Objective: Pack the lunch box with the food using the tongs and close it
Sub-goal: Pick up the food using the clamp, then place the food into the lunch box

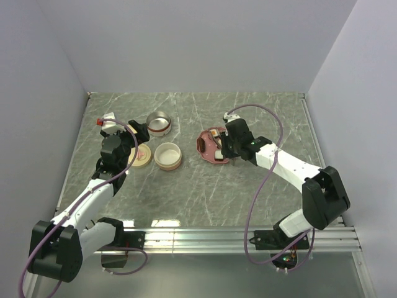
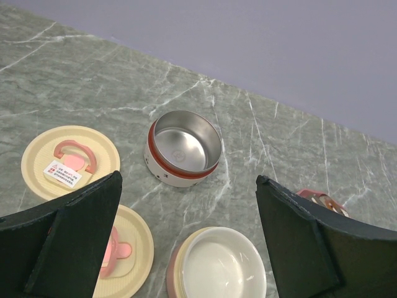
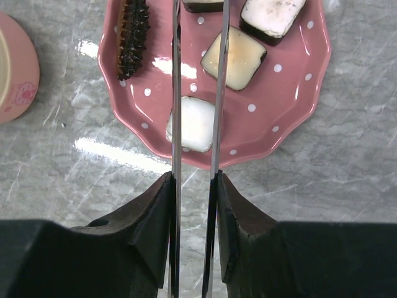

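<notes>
**A:** Grey metal is running straight up the middle of the right wrist view. The tongs (image 3: 175, 118) are sitting clenched in the right gripper (image 3: 193, 181), with one finger pressing on each arm.

**B:** And those arms are passing either side of the white block (image 3: 193, 123) at the near rim of the pink plate (image 3: 310, 81). The rest of the food (image 3: 234, 57) is lying on that same plate, including a cream square and a spiky brown piece (image 3: 132, 37).

**A:** How are these pieces going to handle?

**B:** I'm judging them light and rigid, with smooth sides, so thin metal arms are risking a slip. Squeezing across two flat sides, low down, is looking safest. The spiky one is probably offering more bite.

**A:** Which piece are the tips reaching?

**B:** I'm hedging there, because the tips are running off the top edge of the view.

**A:** The left gripper (image 2: 188, 180) is hanging released with its jaws wide, holding nothing. It's hovering to the left of the steel bowl (image 2: 184, 148), and the pink-walled bowl (image 2: 220, 264) and two cream lids (image 2: 70, 162) are lying nearby on the marbled surface (image 2: 298, 143).

**B:** Both bowls are showing empty, so the packing is only beginning.
</notes>
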Available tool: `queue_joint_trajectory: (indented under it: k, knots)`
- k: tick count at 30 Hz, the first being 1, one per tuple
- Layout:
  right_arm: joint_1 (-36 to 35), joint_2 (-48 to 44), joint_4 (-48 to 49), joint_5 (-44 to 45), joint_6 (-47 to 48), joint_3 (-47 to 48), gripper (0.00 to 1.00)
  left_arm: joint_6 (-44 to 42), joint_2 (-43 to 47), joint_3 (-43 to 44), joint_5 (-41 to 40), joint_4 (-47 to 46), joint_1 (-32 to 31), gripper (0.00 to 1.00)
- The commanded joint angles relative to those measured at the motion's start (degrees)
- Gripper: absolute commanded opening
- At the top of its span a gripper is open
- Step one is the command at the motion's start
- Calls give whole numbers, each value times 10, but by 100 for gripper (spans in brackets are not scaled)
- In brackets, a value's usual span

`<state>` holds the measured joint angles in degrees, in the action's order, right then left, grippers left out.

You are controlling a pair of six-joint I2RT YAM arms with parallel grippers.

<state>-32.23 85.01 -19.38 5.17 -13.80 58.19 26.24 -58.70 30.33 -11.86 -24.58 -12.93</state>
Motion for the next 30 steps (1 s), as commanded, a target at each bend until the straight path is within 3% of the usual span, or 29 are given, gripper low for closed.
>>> queue_joint_trajectory:
  k: [1, 21, 30]
  knots:
    - [-6, -13, 2, 9, 4, 30, 28, 1, 8, 2, 3, -28, 3, 96]
    - [-35, -65, 0, -6, 26, 81, 27, 1, 3, 4, 2, -27, 3, 96]
    - [-85, -66, 34, -91, 43, 88, 26, 2, -5, 10, -4, -22, 3, 98]
